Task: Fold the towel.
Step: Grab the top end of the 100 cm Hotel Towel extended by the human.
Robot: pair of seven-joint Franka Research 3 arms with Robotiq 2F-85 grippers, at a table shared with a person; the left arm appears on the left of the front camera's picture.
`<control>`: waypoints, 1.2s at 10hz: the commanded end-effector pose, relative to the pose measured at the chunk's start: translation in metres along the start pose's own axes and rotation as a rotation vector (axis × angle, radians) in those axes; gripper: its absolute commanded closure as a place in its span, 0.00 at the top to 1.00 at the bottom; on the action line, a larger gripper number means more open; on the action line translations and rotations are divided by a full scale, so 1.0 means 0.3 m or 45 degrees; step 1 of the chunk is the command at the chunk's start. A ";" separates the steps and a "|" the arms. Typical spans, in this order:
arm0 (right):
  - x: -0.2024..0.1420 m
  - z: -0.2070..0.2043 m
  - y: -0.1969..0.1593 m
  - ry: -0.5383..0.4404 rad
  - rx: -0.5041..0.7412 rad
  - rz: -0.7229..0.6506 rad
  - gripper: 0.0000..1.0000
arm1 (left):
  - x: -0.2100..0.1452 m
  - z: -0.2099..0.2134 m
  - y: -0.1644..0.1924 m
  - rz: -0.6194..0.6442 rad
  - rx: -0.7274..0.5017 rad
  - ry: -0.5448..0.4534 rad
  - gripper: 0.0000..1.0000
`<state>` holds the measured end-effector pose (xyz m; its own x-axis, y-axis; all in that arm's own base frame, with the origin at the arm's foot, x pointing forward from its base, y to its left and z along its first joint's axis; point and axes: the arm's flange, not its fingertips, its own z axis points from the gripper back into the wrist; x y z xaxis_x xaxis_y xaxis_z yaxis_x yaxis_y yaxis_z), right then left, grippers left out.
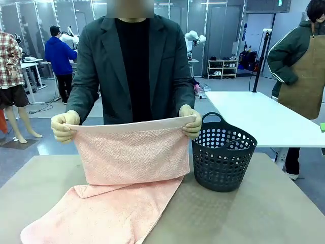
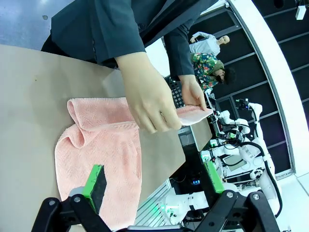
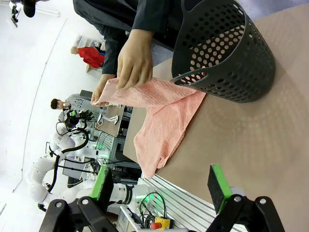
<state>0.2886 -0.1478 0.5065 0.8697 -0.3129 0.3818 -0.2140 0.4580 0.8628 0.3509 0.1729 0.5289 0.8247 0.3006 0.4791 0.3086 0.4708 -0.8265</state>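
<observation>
Towel (image 1: 127,157): top edge held up by person's hands (image 1: 191,123); rest on table (image 1: 264,203).
Left gripper (image 2: 153,170): spread, empty.
Right gripper (image 3: 159,170): spread, empty.

The pale salmon-pink terry towel (image 1: 127,152) is soft, matt cloth. Its hanging part shows a rough herringbone weave, with a smoother plain band along the top edge. The flat brown desk (image 1: 264,213) has a matt, finely grained top, like paper or board. The dark grey round basket (image 1: 223,157) is plastic, pierced with holes, with a faint sheen. The person's dark grey jacket (image 1: 167,66) is matt woven cloth. The left claw (image 2: 153,176) and the right claw (image 3: 159,180) have matt black fingers with smooth green pads (image 3: 102,181).
</observation>
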 end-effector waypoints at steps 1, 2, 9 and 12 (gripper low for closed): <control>0.007 -0.004 -0.001 -0.013 0.018 0.015 1.00 | 0.007 -0.002 0.000 -0.016 -0.034 -0.013 1.00; 0.007 -0.004 -0.001 -0.013 0.018 0.015 1.00 | 0.007 -0.002 0.000 -0.016 -0.034 -0.013 1.00; 0.054 0.002 0.140 0.078 -0.118 0.290 1.00 | 0.044 0.001 -0.171 -0.341 0.199 0.104 1.00; 0.162 -0.123 0.409 0.356 -0.426 0.668 1.00 | 0.097 -0.099 -0.431 -0.716 0.467 0.385 1.00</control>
<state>0.3086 -0.0884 0.6044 0.8184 0.1018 0.5656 -0.4654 0.6948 0.5484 0.3446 0.1105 0.6309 0.7378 -0.1708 0.6530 0.5500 0.7129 -0.4350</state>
